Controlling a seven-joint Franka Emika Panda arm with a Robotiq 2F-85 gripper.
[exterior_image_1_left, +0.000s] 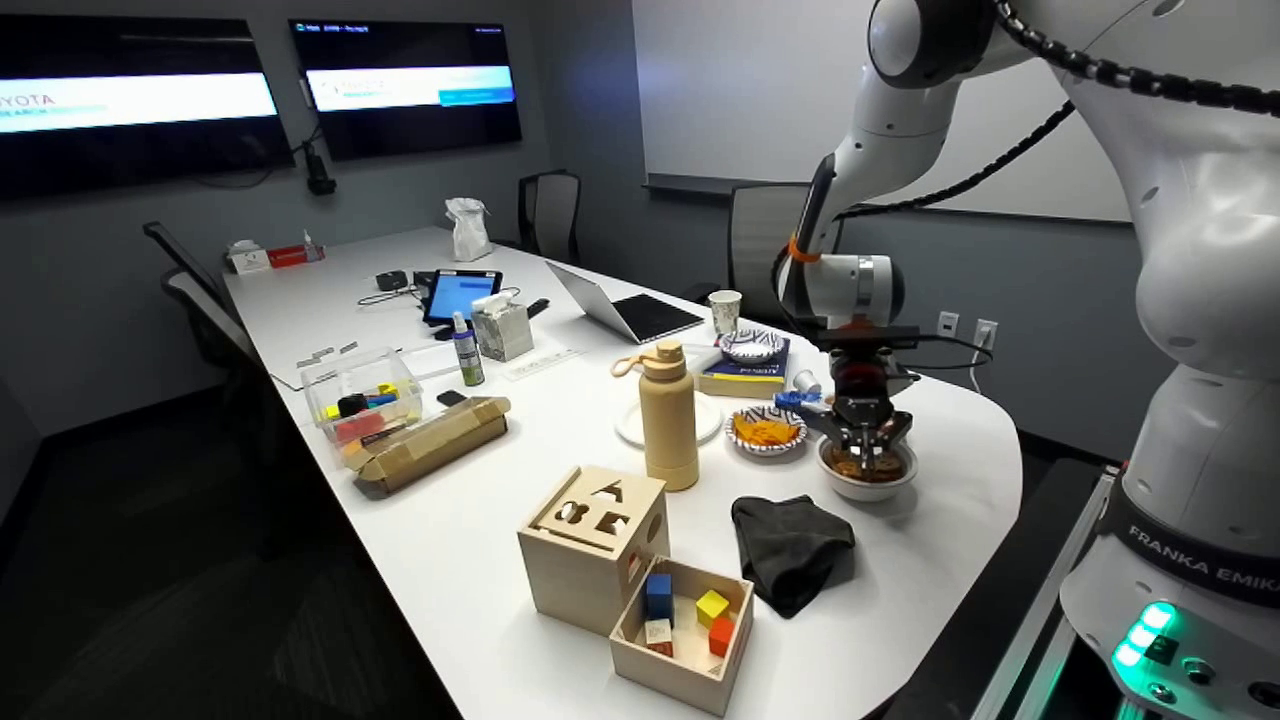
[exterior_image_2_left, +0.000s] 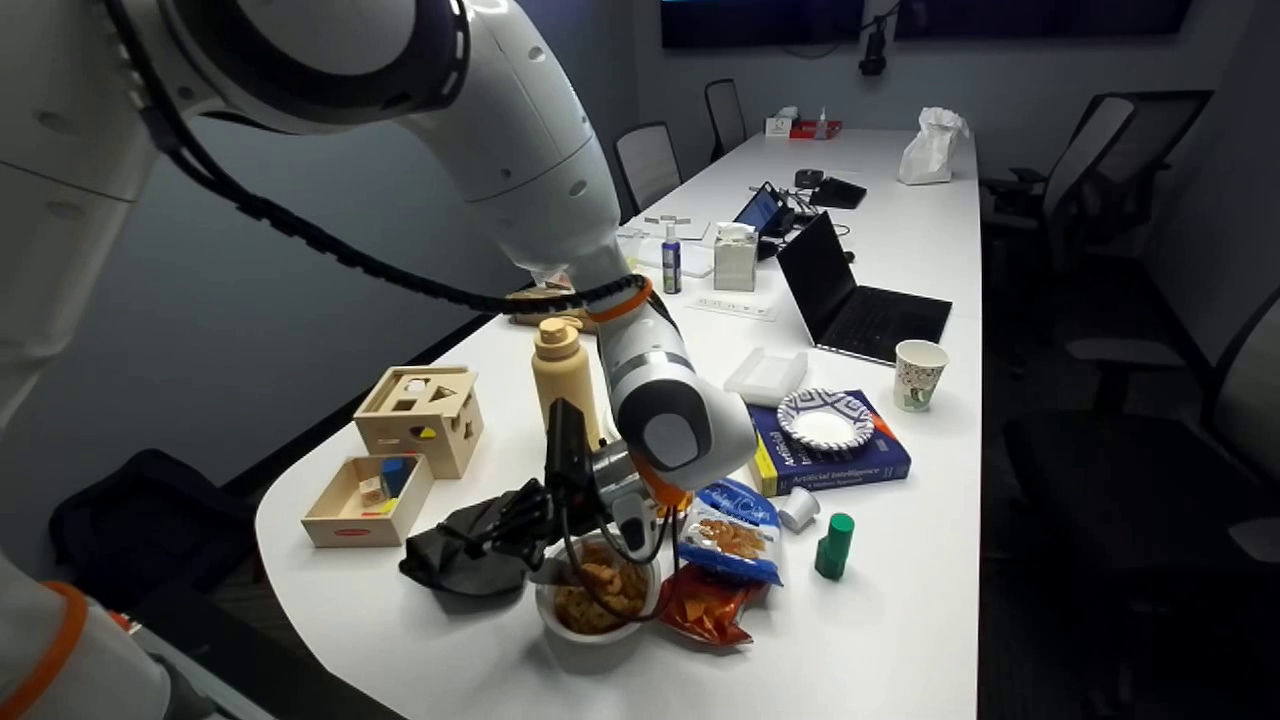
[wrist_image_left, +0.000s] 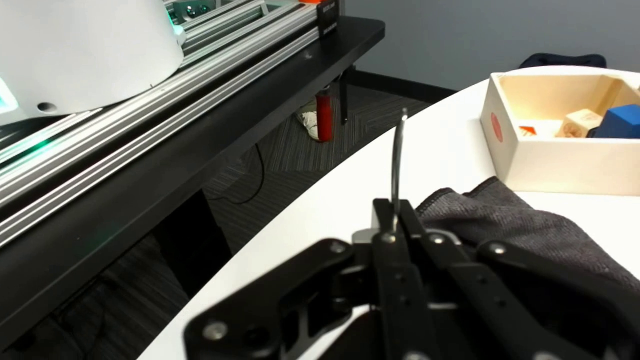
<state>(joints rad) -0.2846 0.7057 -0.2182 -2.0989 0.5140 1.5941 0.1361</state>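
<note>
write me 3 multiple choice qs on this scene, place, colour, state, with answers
1. Where is the dark cloth? a) on the laptop b) on the table c) inside the cup
2. What colour is the tall bottle? a) blue b) green c) tan
3. How is the end effector? a) shut on a thin metal piece b) open c) shut on a block

1 b: both exterior views show it there.
2 c: body and cap look tan.
3 a: the wrist view shows it closed, that piece jutting out.

The desk (wrist_image_left: 315, 227) is washed nearly white in the wrist view, where the tool (wrist_image_left: 396, 210) is blurred; in both exterior views the floor (exterior_image_1_left: 180, 530) is left dim.
</note>
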